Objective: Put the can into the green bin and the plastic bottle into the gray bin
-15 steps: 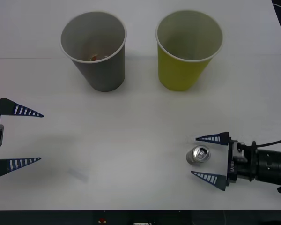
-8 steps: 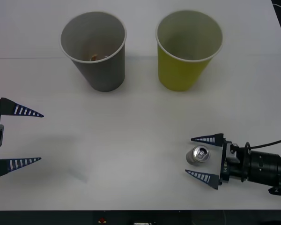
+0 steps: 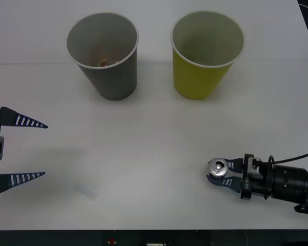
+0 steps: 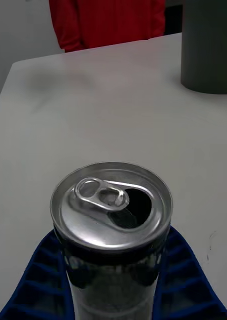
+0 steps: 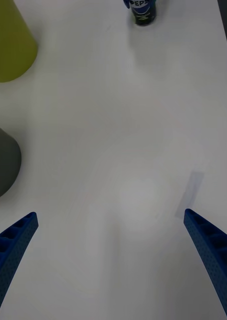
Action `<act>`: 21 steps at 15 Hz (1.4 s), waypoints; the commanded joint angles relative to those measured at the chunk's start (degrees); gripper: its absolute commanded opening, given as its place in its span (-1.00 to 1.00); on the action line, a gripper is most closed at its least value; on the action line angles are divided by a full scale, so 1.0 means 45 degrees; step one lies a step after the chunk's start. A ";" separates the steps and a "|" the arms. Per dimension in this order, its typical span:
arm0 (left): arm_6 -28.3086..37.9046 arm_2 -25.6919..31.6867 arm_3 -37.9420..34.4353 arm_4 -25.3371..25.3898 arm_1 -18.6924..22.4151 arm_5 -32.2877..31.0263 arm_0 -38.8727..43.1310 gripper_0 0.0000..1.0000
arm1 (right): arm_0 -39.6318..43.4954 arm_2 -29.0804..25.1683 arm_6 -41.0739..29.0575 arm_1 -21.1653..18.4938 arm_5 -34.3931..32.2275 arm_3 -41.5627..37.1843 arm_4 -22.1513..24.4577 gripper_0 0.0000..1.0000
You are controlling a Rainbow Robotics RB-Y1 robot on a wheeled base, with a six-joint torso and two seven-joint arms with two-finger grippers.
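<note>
Blue-fingered right end effector pinches the upright can between its fingers.

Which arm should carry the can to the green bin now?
Right. The right gripper is shut on the can; the green bin stands on the right arm's side. The left gripper is open, far off.

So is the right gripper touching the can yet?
Touching. In the right wrist view the blue fingers press against both sides of the can with no gap; the front view shows the right gripper closed around it.
</note>
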 commanded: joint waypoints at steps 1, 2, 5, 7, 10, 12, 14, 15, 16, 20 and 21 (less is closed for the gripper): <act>0.0000 0.0000 0.0000 0.0000 0.0000 0.0000 0.0000 1.00 | 0.0000 -0.0060 -0.0131 -0.0040 -0.0249 -0.0025 -0.0127 -1.00; 0.0000 0.0000 0.0000 0.0000 0.0000 0.0000 0.0000 1.00 | 0.0000 -0.0118 -0.0190 -0.0079 -0.0347 -0.0044 -0.0127 -1.00; 0.0000 0.0000 0.0000 0.0000 0.0000 0.0000 0.0000 1.00 | 0.0020 -0.0314 -0.0620 -0.0411 -0.0425 -0.0533 -0.0127 -1.00; 0.0000 0.0000 0.0000 0.0000 0.0000 0.0000 0.0000 1.00 | 0.0137 -0.0392 -0.1694 -0.0684 -0.0386 -0.1099 -0.0029 -1.00; 0.0000 0.0000 0.0000 0.0000 0.0000 0.0000 0.0000 1.00 | 0.0820 -0.1915 -0.3667 -0.0782 -0.0367 -0.2798 0.1729 -1.00; 0.0000 0.0000 0.0000 0.0000 0.0000 0.0000 0.0000 1.00 | 0.1504 -0.3068 -0.5659 -0.0782 -0.0308 -0.4361 0.3116 -1.00; 0.0000 0.0000 0.0000 0.0000 0.0000 0.0000 0.0000 1.00 | 0.2246 -0.4083 -0.7924 -0.0782 -0.0034 -0.6294 0.4502 -1.00; 0.0000 0.0000 0.0000 0.0000 0.0000 0.0000 0.0000 1.00 | 0.2539 -0.4415 -0.8862 -0.0762 0.0122 -0.7075 0.5108 -1.00; 0.0000 0.0000 0.0000 0.0000 0.0000 0.0000 0.0000 1.00 | 0.2832 -0.4747 -0.9975 -0.0762 0.0258 -0.7896 0.5752 -1.00; 0.0000 0.0000 0.0000 0.0000 0.0000 0.0000 0.0000 1.00 | 0.3399 -0.5665 -1.3999 -0.0782 0.0356 -1.0318 0.7686 -1.00; 0.0000 0.0000 0.0000 0.0000 0.0000 0.0000 0.0000 1.00 | 0.3418 -0.5782 -1.4741 -0.0762 0.0356 -1.0669 0.7940 -1.00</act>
